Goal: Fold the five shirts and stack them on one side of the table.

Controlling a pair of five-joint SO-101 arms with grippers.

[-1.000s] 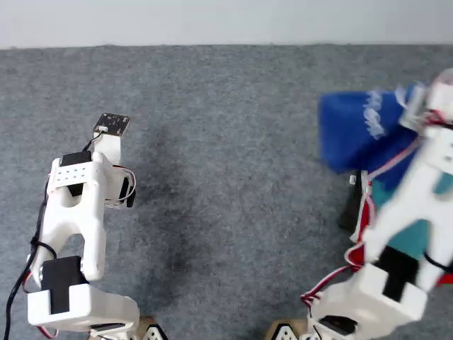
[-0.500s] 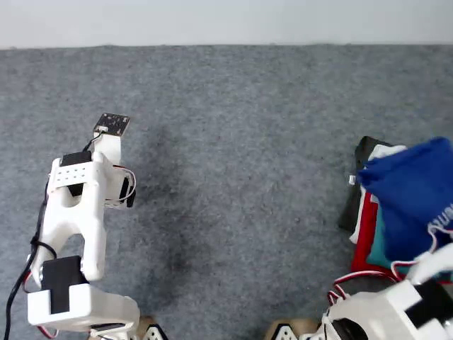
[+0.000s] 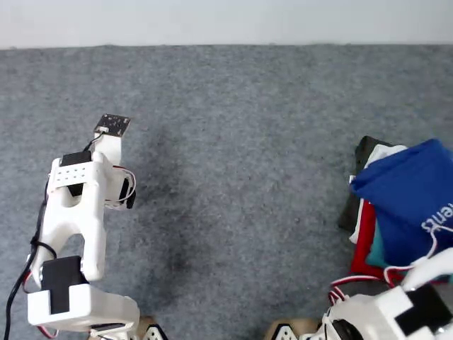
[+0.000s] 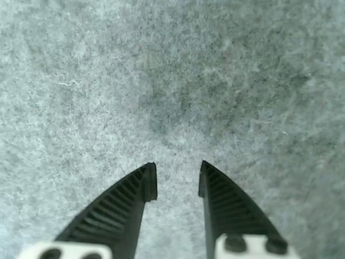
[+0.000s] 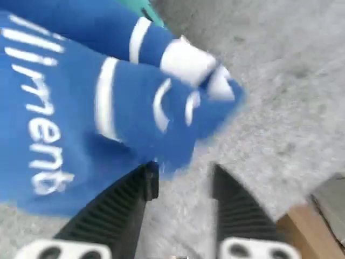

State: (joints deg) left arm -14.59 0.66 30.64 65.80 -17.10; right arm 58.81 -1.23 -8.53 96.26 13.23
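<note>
A folded blue shirt (image 3: 410,198) with white print lies on top of a stack at the table's right edge. Under it peek a teal shirt (image 3: 379,249), a red shirt (image 3: 362,248), a white shirt (image 3: 379,152) and a black shirt (image 3: 357,184). My right arm (image 3: 396,312) stands at the front right corner. In its wrist view the right gripper (image 5: 183,186) is open just off the edge of the blue shirt (image 5: 81,108), holding nothing. At the left of the table my left arm (image 3: 71,212) hangs over grey felt, and the left gripper (image 4: 177,181) is open and empty.
Grey felt (image 3: 241,156) covers the whole table between the two arms. A pale wall (image 3: 226,21) runs along the back edge. A wooden block (image 5: 318,232) shows close to the right gripper, and the arm mounts (image 3: 283,329) sit at the front edge.
The blue shirt came down from the far right onto the stack and was let go. The right arm drew back toward the front edge. The left arm has not moved.
</note>
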